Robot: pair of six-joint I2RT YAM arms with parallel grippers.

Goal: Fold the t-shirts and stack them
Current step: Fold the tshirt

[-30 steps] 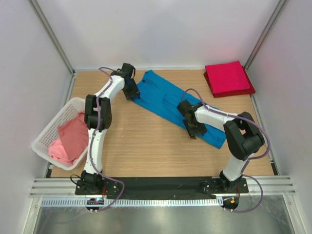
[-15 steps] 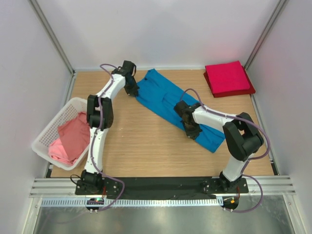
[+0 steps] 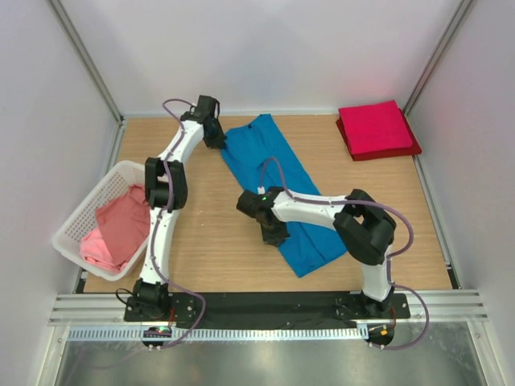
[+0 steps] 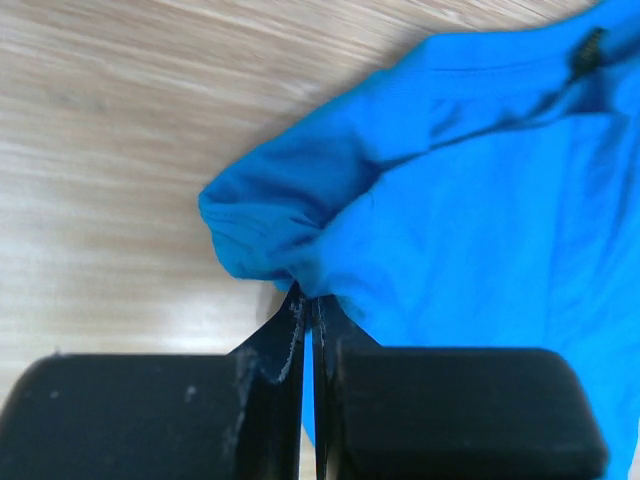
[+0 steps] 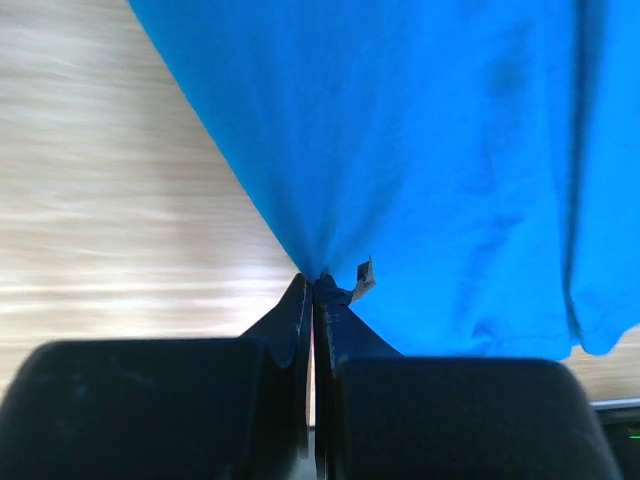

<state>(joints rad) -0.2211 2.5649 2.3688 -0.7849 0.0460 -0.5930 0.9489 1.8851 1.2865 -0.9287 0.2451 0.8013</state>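
Two pinches on blue t-shirt edge: left claw, right claw.

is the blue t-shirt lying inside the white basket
No, the blue t-shirt lies stretched out on the wooden table, while the white basket holds only pink cloth.

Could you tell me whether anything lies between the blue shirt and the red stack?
Nothing visible does: only tabletop lies between the blue shirt and the red stack in the far right corner.
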